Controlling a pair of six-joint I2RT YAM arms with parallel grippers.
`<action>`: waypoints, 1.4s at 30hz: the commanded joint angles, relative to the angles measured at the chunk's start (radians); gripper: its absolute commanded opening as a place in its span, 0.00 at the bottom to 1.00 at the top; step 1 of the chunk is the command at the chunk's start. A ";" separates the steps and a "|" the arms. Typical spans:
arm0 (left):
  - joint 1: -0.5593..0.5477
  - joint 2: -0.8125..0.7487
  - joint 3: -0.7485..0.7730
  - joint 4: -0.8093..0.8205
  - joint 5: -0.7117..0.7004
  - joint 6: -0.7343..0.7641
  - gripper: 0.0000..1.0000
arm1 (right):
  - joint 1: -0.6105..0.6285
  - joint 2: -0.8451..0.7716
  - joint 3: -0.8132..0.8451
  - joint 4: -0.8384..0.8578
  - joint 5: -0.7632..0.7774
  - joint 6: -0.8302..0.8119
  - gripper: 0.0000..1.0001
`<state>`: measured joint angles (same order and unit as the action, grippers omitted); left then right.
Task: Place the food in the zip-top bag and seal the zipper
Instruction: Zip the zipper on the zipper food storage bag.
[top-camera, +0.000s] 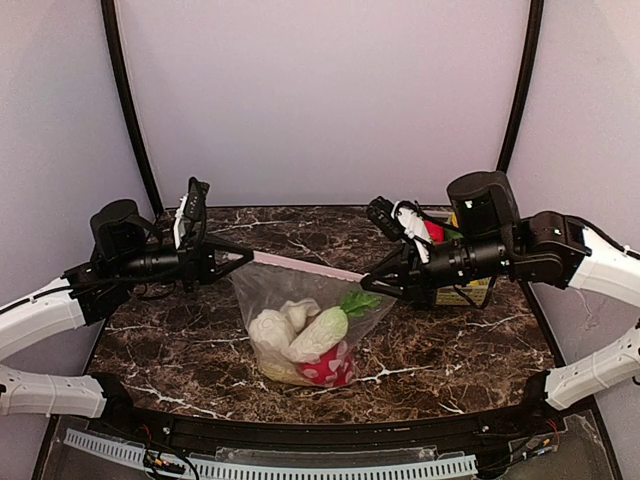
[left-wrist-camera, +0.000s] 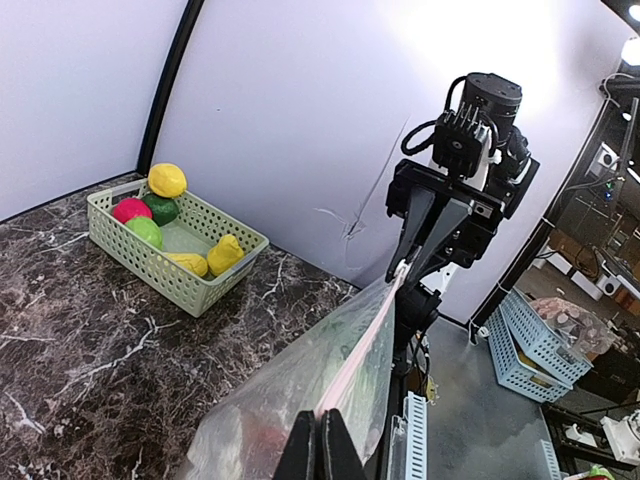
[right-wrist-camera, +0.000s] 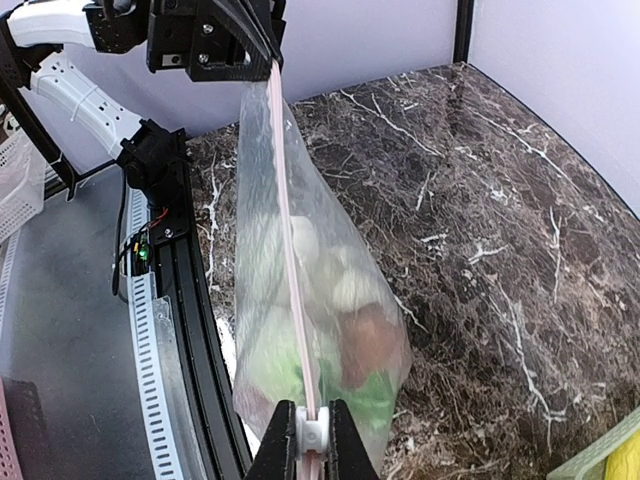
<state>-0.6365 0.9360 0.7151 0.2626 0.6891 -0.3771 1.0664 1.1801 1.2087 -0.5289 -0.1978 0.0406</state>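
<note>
The zip-top bag (top-camera: 262, 290) hangs over the middle of the table, stretched between my two grippers. Its pink-white zipper (top-camera: 305, 265) runs taut along the top. The food inside includes a white radish with a green top (top-camera: 322, 332), a pale lumpy piece (top-camera: 270, 328) and a red white-spotted piece (top-camera: 330, 371). My left gripper (left-wrist-camera: 321, 425) is shut on the left end of the zipper (left-wrist-camera: 365, 340). My right gripper (right-wrist-camera: 311, 428) is shut on the white slider tab (right-wrist-camera: 312, 432) at the right end, with the zipper (right-wrist-camera: 288, 240) running away from it.
A light green mesh basket (left-wrist-camera: 150, 262) with yellow, red and green toy fruits stands at the table's right rear, partly behind the right arm (top-camera: 500, 250). A black rail (top-camera: 300, 432) runs along the table's near edge.
</note>
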 joint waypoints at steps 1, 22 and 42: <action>0.049 -0.051 -0.008 -0.020 -0.076 0.011 0.01 | -0.019 -0.102 -0.060 -0.135 0.068 0.065 0.00; 0.060 -0.026 0.000 -0.042 -0.055 0.003 0.01 | -0.019 -0.171 -0.117 -0.137 0.109 0.105 0.00; 0.063 0.008 0.081 -0.170 -0.127 0.035 0.90 | -0.020 -0.094 -0.084 0.061 0.294 0.224 0.98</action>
<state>-0.5804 0.9672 0.7605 0.1810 0.6266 -0.3786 1.0542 1.1049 1.0897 -0.4938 -0.0261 0.2245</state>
